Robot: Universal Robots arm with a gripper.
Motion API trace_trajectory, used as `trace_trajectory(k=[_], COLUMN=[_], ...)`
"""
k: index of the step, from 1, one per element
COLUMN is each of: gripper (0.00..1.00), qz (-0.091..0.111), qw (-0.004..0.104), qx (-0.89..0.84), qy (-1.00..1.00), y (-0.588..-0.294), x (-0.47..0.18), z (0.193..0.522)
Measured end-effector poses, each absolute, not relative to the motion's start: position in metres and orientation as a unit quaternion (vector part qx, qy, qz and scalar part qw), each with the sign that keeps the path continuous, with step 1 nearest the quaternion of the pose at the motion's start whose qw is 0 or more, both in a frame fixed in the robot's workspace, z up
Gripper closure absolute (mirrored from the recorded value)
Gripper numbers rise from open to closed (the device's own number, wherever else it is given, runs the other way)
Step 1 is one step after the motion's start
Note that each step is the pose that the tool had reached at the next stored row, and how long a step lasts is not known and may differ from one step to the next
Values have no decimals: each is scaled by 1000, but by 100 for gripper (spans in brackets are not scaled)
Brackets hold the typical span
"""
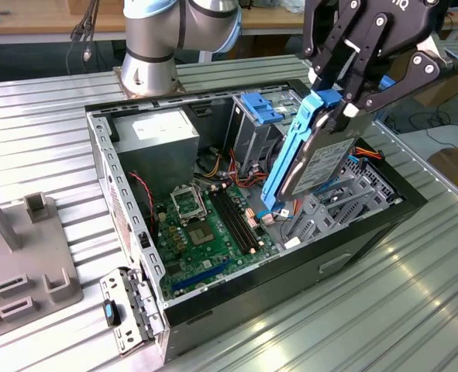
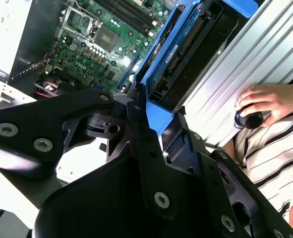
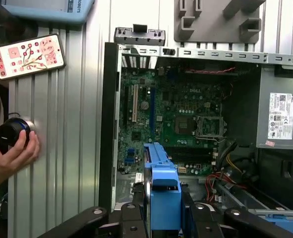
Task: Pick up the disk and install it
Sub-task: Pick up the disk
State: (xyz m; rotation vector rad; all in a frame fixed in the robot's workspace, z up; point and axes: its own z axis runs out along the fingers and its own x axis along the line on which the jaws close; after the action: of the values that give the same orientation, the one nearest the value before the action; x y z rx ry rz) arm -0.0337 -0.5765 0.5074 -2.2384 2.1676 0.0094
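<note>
Disk (image 1: 315, 159) is pinched at its blue-railed top end by the gripper (image 1: 339, 108) and hung tilted over the open case (image 1: 118, 182). Slip from the one-end grip or snag on cables (image 1: 242, 173) is risked.

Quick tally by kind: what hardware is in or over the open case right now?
Silver-grey metal disk with blue rails, held by the gripper: 1
Grey power-supply box, white label: 1
Green motherboard: 1
Grey metal drive cage: 1
Blue plastic latch: 1
Total: 5

Blue-railed silver disk (image 1: 323, 161), steeply tilted above computer case (image 1: 107, 155)
</note>
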Motion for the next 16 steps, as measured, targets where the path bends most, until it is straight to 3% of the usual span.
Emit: trace_trajectory(k=[16], gripper=[63], qz=[4], qw=[12], qx=[-718], qy=[696], y=[-579], x=[6], z=[499])
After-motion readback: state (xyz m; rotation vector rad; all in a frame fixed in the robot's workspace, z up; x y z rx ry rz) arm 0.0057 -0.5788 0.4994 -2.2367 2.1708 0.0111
